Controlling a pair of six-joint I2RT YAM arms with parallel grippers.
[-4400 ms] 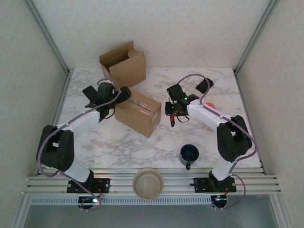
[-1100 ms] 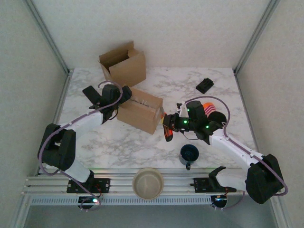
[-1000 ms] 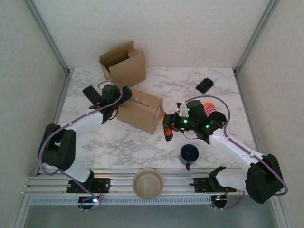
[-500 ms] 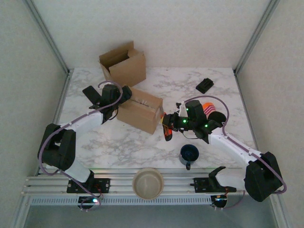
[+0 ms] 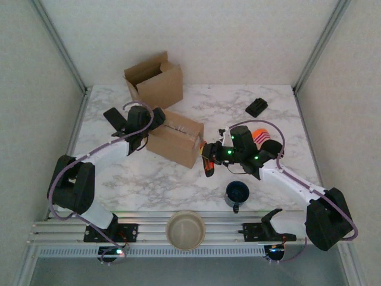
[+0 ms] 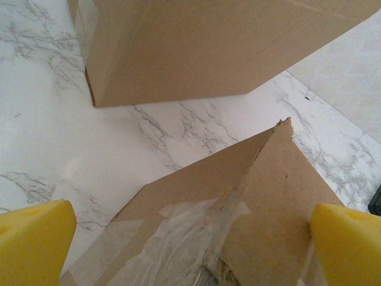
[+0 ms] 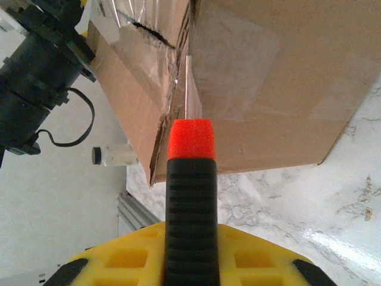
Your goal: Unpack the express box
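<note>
Taped box [image 5: 174,138] on worktop [image 5: 149,179], left of centre. Left fingers [image 6: 36,241] wide apart, straddling its left end (tape seam between them). Right fingers [image 7: 137,256] clamped on cutter [image 7: 190,196], blade at taped seam on box's right end. Open box [image 5: 156,80] behind, near back edge.

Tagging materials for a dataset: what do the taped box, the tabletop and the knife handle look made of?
The taped box: matte brown cardboard, glossy clear tape over its seam. The tabletop: white grey-veined marble look, glossy; possibly laminate. The knife handle: black ribbed, probably plastic or rubber.
</note>
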